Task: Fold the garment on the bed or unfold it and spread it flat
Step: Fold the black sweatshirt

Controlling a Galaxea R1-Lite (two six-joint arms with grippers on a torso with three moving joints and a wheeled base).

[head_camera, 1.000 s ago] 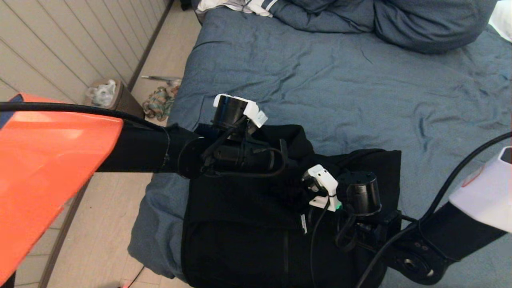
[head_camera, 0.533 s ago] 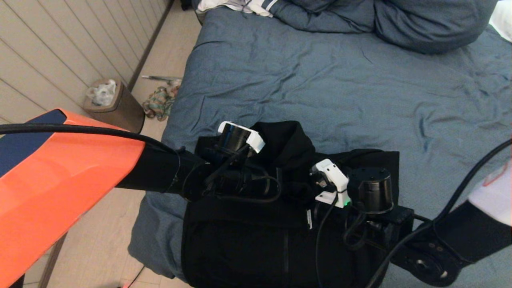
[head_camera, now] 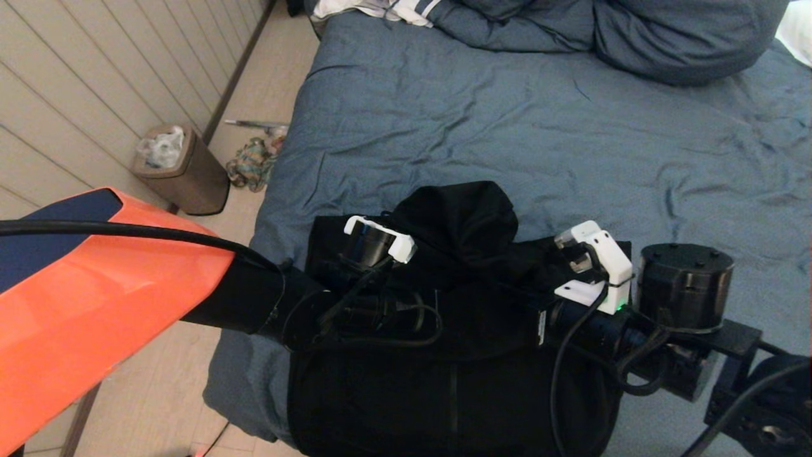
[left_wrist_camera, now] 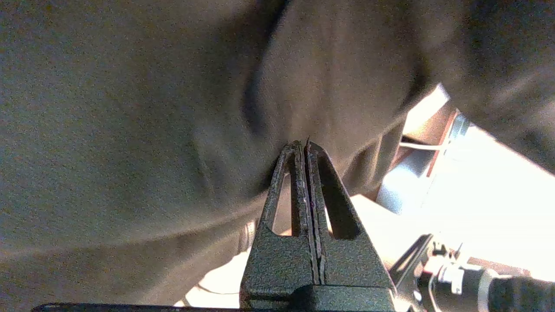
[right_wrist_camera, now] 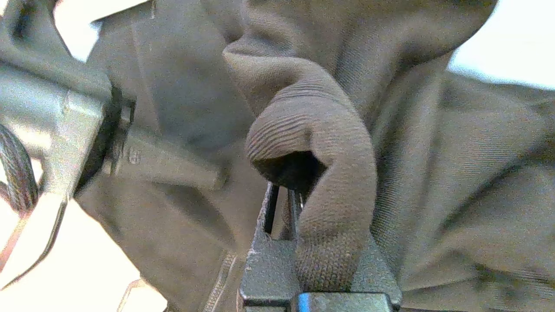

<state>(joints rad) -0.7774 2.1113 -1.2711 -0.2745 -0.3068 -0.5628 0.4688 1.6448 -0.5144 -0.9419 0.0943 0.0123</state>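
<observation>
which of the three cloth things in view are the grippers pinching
The black hooded garment at the bed's near edge; the white striped cloth lies far off, the multicoloured rag on the floor.

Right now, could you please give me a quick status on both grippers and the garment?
Left gripper shut, pinching the garment. Right gripper shut on a ribbed cuff. Garment bunched at near edge of bed. Nothing in the way.

Home bedroom: bed (head_camera: pixel 539 127) (blue duvet), pillows (head_camera: pixel 634 32), bin (head_camera: pixel 184 171).
</observation>
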